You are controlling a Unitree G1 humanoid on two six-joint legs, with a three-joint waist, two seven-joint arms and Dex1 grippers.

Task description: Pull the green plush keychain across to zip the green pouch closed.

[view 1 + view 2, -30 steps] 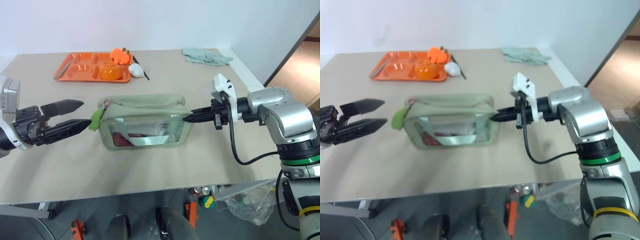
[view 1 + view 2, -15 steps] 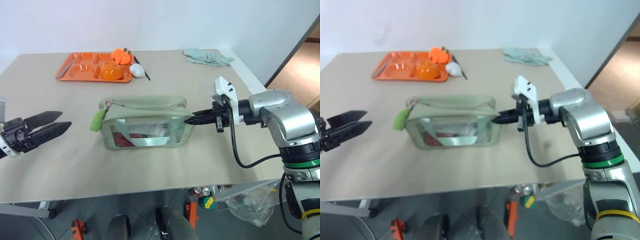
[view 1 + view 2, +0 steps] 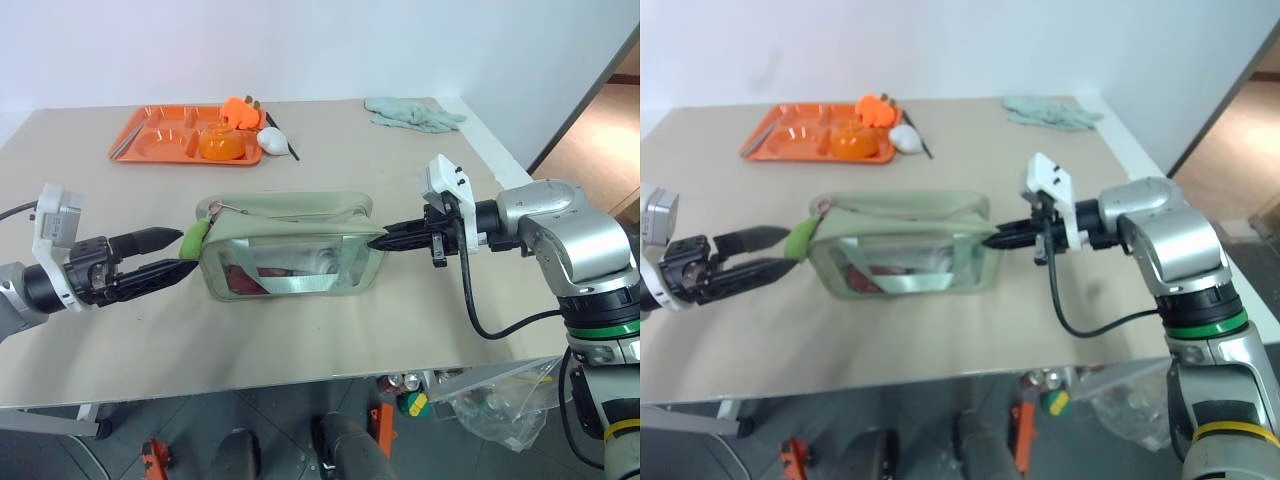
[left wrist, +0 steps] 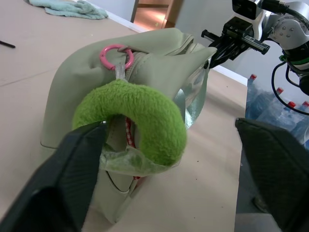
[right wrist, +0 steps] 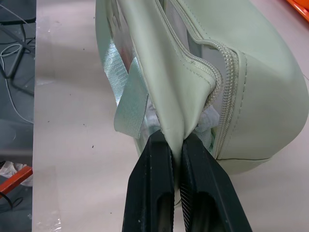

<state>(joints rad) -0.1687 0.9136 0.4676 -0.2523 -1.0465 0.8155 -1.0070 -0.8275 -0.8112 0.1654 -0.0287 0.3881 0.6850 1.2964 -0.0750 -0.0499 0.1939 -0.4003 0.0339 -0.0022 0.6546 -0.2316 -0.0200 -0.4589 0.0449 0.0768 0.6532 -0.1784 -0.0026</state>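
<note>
Here, in the left eye view, the green pouch (image 3: 290,245) sits mid-table (image 3: 300,340), bare tabletop before it running to the near edge. The orange tray (image 3: 165,133) and cloth glove (image 3: 412,112) lie well apart near the far edge. The right gripper (image 3: 383,239) pinches the pouch's right end.

In the left wrist view, the left gripper (image 4: 174,159) has its fingers spread either side of the green plush keychain (image 4: 140,118), which hangs from a pink ring (image 4: 116,56) at the pouch's left end.

In the right wrist view, its fingers (image 5: 154,193) are pressed together on a fold of pouch fabric.
</note>
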